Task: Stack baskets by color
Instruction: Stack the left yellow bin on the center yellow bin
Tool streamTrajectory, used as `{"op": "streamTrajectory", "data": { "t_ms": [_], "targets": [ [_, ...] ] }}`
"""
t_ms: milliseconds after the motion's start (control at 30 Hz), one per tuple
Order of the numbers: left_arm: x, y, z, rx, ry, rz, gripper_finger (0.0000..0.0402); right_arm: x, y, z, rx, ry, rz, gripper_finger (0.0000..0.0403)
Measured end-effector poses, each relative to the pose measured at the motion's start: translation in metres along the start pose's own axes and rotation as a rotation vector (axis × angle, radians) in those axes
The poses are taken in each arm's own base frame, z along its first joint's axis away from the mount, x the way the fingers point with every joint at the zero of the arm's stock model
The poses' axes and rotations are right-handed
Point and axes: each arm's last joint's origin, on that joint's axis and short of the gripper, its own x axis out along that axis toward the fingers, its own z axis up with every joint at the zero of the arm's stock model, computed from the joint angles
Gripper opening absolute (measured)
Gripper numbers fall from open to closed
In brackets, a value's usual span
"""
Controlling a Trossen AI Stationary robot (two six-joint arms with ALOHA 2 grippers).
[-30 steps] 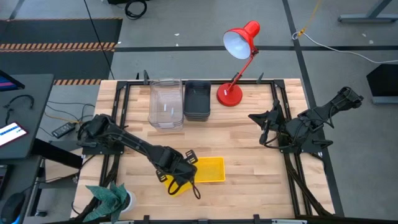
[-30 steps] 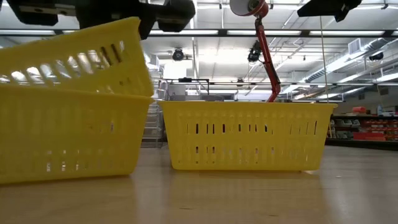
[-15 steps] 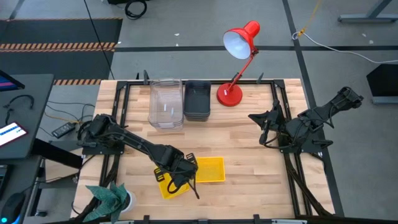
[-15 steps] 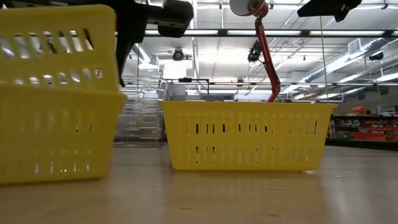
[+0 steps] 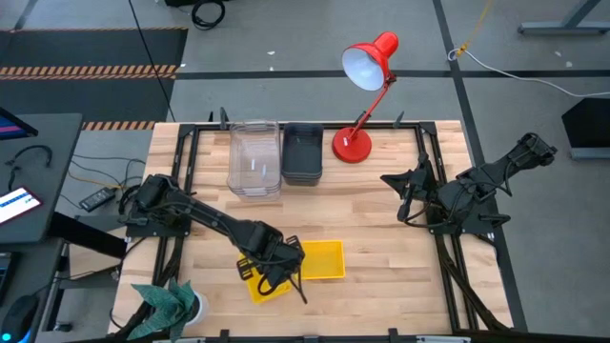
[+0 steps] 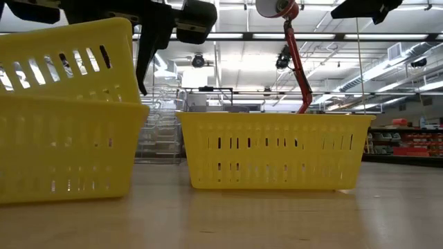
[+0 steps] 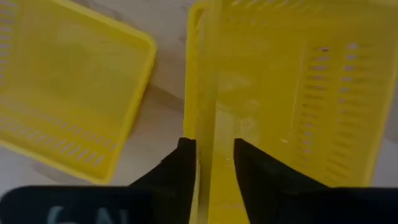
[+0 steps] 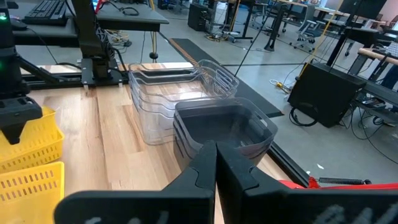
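Observation:
Two yellow baskets sit nested at the near left: the lower one [image 6: 69,152] stands on the table and the upper one [image 6: 69,62] rests tilted inside it. A third yellow basket [image 5: 321,259] stands beside them. My left gripper [image 7: 214,162] points down over the nested pair, open, with one finger on each side of the upper basket's wall. My right gripper [image 8: 216,163] is shut on nothing, held up at the table's right side. A stack of clear baskets [image 5: 254,157] and a stack of dark grey baskets [image 5: 303,152] stand at the far edge. My left gripper comes from above with one finger inside and one outside the upper yellow basket's side wall [image 7: 205,124]. I cannot tell whether the fingers touch the wall. The basket lies tilted in the lower basket, one end higher.
A red desk lamp [image 5: 362,95] stands at the far edge, right of the grey stack. A teal-leaved plant in a white pot stands at the near left corner. Bare wood lies between the far stacks and the yellow baskets.
My left gripper has turned about over the lower yellow basket, carrying the upper basket round with it. That basket went from tilted to level. It has since sunk a little into the lower one and lies tilted again.

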Motion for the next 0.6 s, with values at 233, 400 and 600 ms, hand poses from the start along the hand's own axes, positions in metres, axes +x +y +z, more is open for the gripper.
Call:
{"op": "streamTrajectory", "data": {
  "t_ms": [233, 400, 600],
  "targets": [
    [0.000, 0.003, -0.004, -0.034, -0.039, -0.042, 0.0014, 0.000, 0.000, 0.000, 0.000, 0.000, 0.000, 0.0009],
    [-0.001, 0.010, -0.010, -0.093, -0.088, -0.092, 0.0013, 0.000, 0.000, 0.000, 0.000, 0.000, 0.000, 0.0009],
    [-0.001, 0.013, -0.013, -0.132, -0.102, -0.107, 0.0022, 0.000, 0.000, 0.000, 0.000, 0.000, 0.000, 0.0009]
  ]
}}
